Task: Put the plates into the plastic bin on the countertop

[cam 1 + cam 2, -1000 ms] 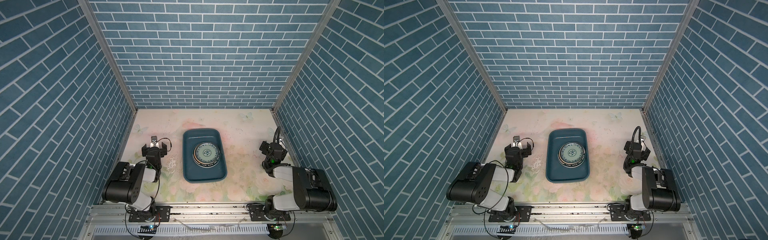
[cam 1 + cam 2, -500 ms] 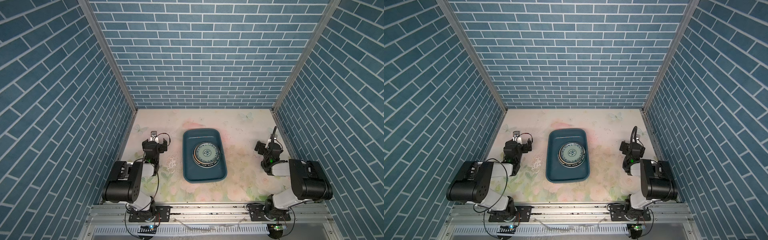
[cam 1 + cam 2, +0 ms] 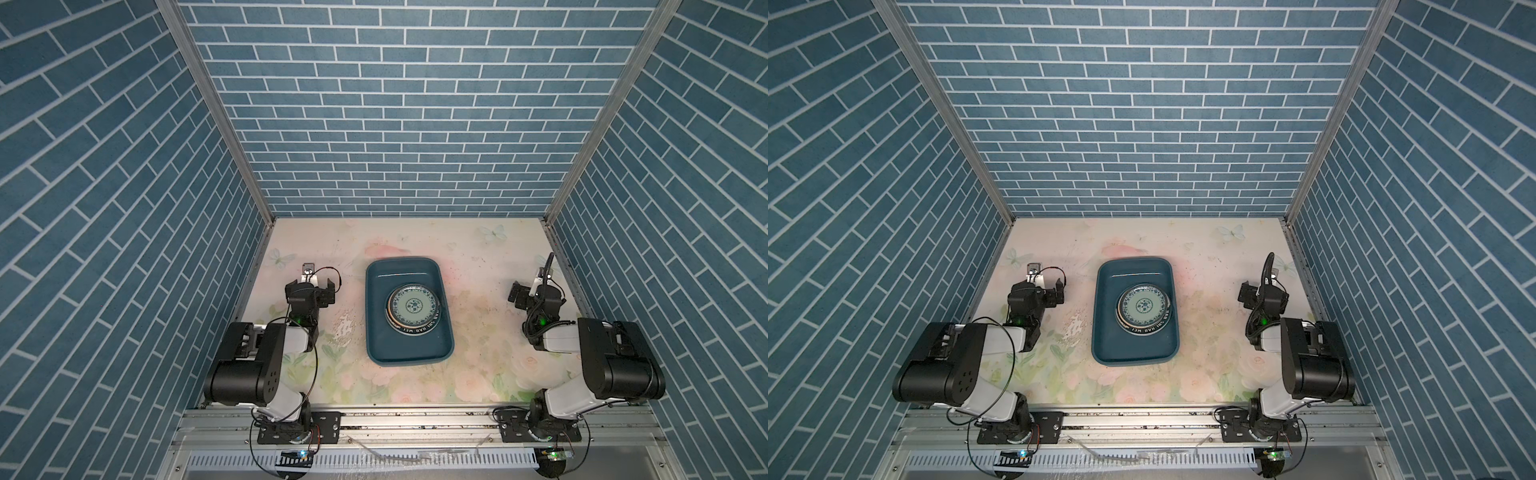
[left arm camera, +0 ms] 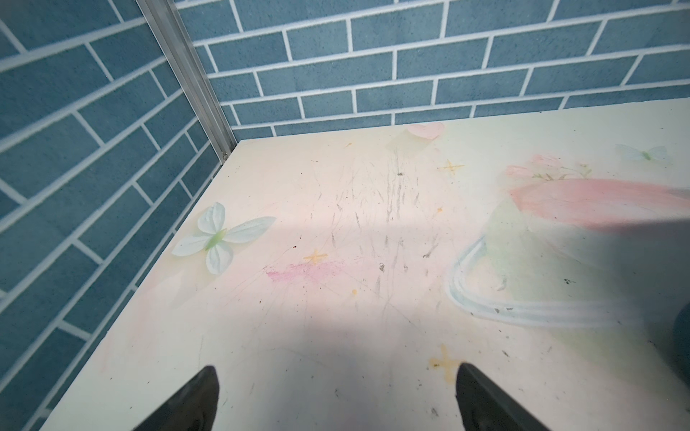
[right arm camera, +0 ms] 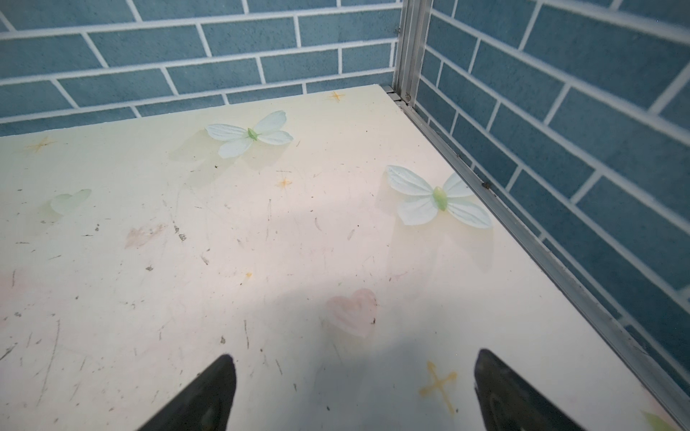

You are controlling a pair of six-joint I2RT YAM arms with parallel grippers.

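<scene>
Sitting stacked inside shallow dark teal rectangular plastic bin (image 3: 409, 351): round plates (image 3: 412, 306), blue-patterned one topmost. Bin resting mid pale floral countertop (image 3: 478, 266). Left gripper (image 4: 336, 373), right gripper (image 5: 354, 358) hovering either side of bin, jaws spread wide, holding nothing.

There is one plastic bin (image 3: 399, 272) on one countertop (image 3: 478, 257). In the bin there is one stack of plates (image 3: 1121, 309). On top lies one blue-patterned plate (image 3: 413, 306). Under it is one black plate (image 3: 415, 331), and its lettered rim shows at 6 o'clock. More edges show at 9 o'clock, but I cannot count the plates below. There are two arms: the left arm (image 3: 249, 365) at 9 o'clock of the bin and the right arm (image 3: 615, 365) at 3 o'clock. There are two grippers, the left gripper (image 4: 336, 373) and the right gripper (image 5: 356, 358). Three brick walls (image 3: 395, 104) stand around.
</scene>
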